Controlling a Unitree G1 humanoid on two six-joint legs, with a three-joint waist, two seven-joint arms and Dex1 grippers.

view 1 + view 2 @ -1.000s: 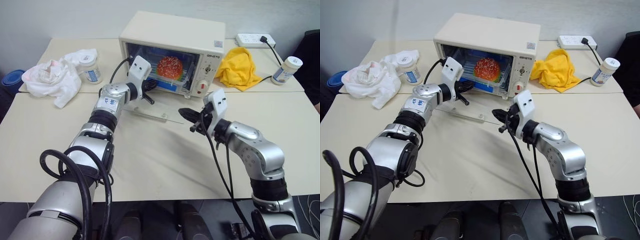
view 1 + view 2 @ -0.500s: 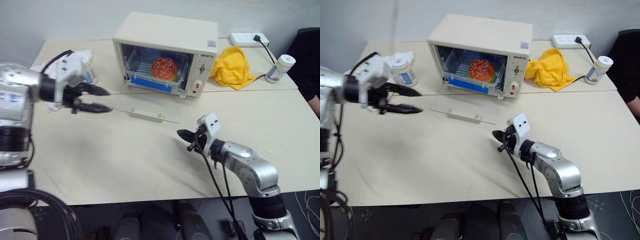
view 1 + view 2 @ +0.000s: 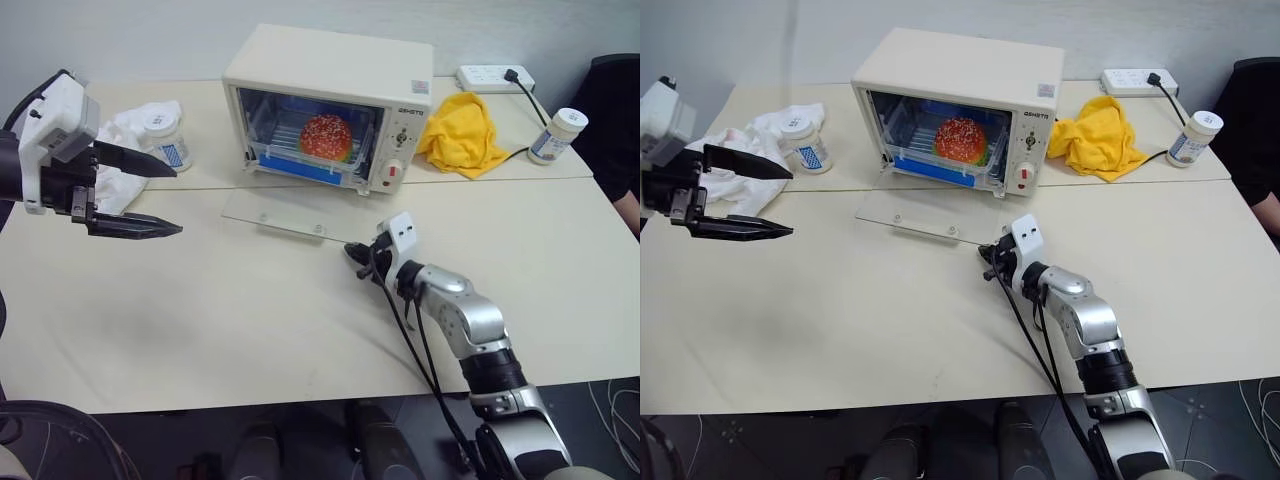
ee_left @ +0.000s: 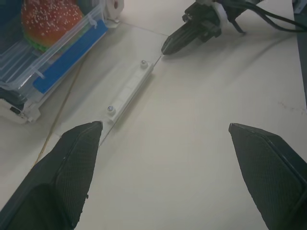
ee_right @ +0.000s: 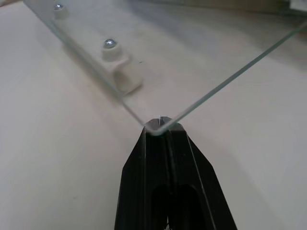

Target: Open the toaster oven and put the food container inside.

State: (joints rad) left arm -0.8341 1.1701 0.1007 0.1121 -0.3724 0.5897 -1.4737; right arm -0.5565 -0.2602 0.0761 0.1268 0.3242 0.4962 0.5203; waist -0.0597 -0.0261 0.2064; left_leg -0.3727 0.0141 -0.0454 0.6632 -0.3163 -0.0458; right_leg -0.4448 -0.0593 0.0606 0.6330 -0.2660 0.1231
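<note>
The cream toaster oven (image 3: 335, 62) stands at the back of the table, its glass door (image 3: 285, 208) folded down flat on the tabletop. Inside on the rack sits the food container (image 3: 312, 150), clear with blue clips and a toy burger in it. My left gripper (image 3: 177, 201) hangs open well to the left of the oven, above the table, holding nothing. My right gripper (image 5: 160, 122) is shut, its tip touching the door's near right corner, beside the cream handle (image 5: 122, 76). In the left wrist view, the right gripper (image 4: 165, 47) points at that corner.
A white cloth (image 3: 125, 135) and a small white jar (image 3: 163, 137) lie left of the oven. A yellow cloth (image 3: 460, 135), another jar (image 3: 555, 134) and a power strip (image 3: 495, 77) are at the back right. A person's dark sleeve (image 3: 615, 130) shows at the right edge.
My left gripper has pulled back from the oven mouth to the left, risen and opened. My right gripper has sunk to the door's corner. The head camera has shifted.
</note>
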